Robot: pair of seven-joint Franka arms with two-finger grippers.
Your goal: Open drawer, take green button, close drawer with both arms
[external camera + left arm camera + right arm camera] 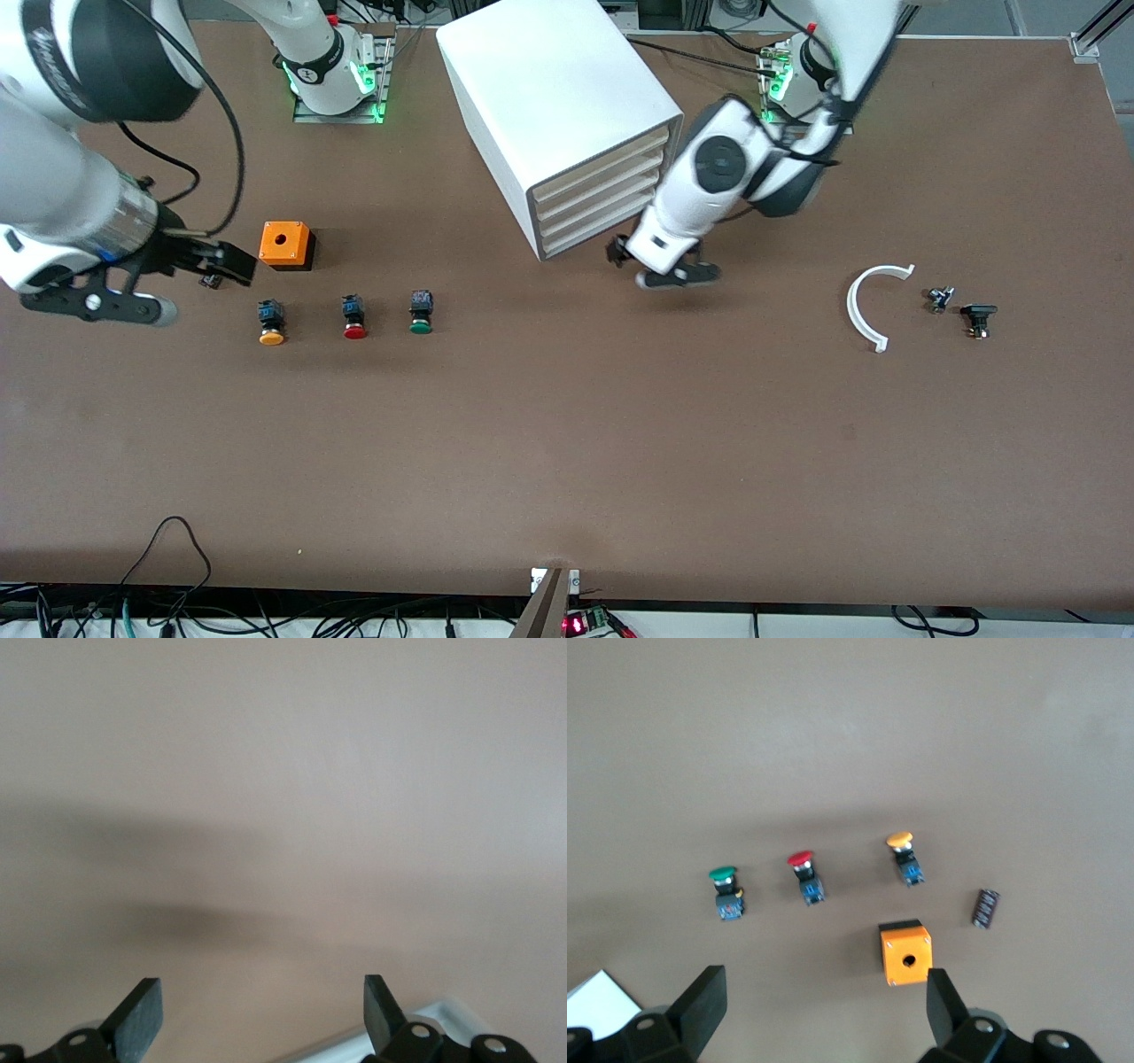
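Currently all four drawers of the white cabinet (567,106) are seen shut, the bottom drawer (602,237) included. The left gripper (660,266) is held low just in front of that drawer's cream front, toward the left arm's end of it, fingers (142,1014) spread wide with nothing between them. The right gripper (199,266) is held open and empty too, over the table beside the orange box (285,245). The green-capped button (421,312) is found on the table (not in any drawer), lying on its side, nearer the front camera than the cabinet, beside the red-capped button (354,317) and the orange-capped button (271,322). The step in hand is judged to be moving the left arm away from the cabinet.
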